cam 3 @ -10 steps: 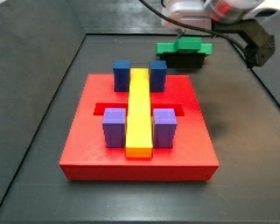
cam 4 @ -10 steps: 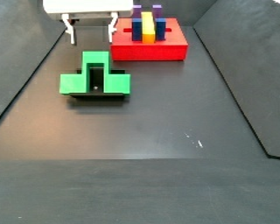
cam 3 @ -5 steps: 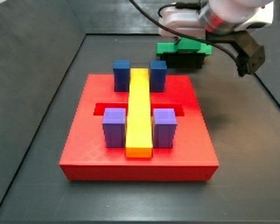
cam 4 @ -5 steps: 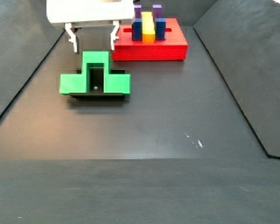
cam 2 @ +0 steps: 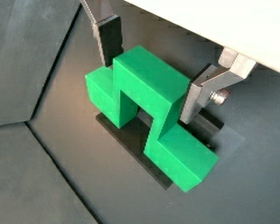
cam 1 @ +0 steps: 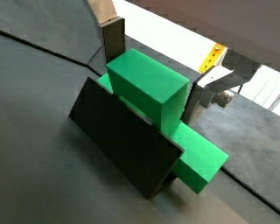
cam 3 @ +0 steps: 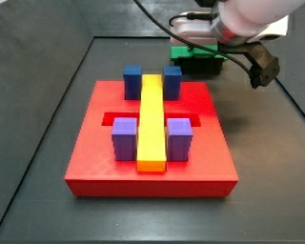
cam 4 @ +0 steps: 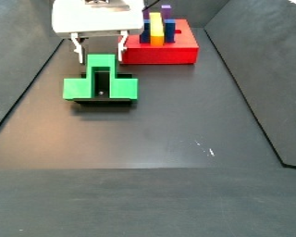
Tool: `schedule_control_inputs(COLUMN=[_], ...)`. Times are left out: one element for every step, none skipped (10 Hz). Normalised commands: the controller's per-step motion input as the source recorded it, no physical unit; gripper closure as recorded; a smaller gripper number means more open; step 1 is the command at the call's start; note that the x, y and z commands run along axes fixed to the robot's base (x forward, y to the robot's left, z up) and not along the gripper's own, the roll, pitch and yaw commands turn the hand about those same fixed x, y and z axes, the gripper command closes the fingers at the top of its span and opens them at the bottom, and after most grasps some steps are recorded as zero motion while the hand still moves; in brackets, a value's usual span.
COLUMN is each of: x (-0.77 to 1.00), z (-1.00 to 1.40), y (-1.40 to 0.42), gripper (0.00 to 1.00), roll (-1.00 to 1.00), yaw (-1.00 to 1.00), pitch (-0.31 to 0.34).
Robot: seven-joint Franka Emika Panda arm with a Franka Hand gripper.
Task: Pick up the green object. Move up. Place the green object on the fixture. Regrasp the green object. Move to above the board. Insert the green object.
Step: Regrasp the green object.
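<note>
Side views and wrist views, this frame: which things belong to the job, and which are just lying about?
In the job:
- green object, resting on the fixture
- end effector, open, fingers either side of the green object's raised stem
- board

Lying about:
- nothing loose; the yellow bar and blue posts sit on the board

Matt plastic green object (cam 2: 149,92), bare-metal tool (cam 2: 160,74) above it, straddling

floor (cam 3: 41,114): dark grey, matte, with a thin seam line running along its sides in both side views
scratch (cam 4: 203,146): small pale mark on the floor, at about 4 o'clock from the centre in a side view
yellow bar (cam 3: 152,124): lies lengthwise on the board (cam 3: 91,167), running from 12 to 6 o'clock
blue posts (cam 3: 133,80): two, flanking the bar's 12 o'clock end
purple posts (cam 3: 123,139): two, flanking its 6 o'clock end
</note>
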Motion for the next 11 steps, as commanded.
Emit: schedule_control_inputs(x=[0.01, 0.01, 0.0, 0.0, 0.0, 0.0, 0.0, 0.0, 0.0, 0.0, 0.0], z=[-0.13, -0.14, -0.16, -0.19, -0.22, -0.16, 0.0, 0.0, 0.0, 0.0, 0.0], y=[0.05, 0.01, 0.02, 0.02, 0.02, 0.01, 0.0, 0.0, 0.0, 0.0, 0.0], gripper=[0.0, 0.0, 0.0, 0.0, 0.0, 0.0, 0.0, 0.0, 0.0, 1.0, 1.0], roll=[0.17, 0.17, 0.16, 0.16, 0.17, 0.15, 0.09, 0.0, 0.0, 0.0, 0.0], yaw=[0.0, 0.0, 0.0, 0.0, 0.0, 0.0, 0.0, 0.0, 0.0, 0.0, 0.0], pitch=[0.0, 0.0, 0.0, 0.0, 0.0, 0.0, 0.014, 0.014, 0.0, 0.0, 0.0])
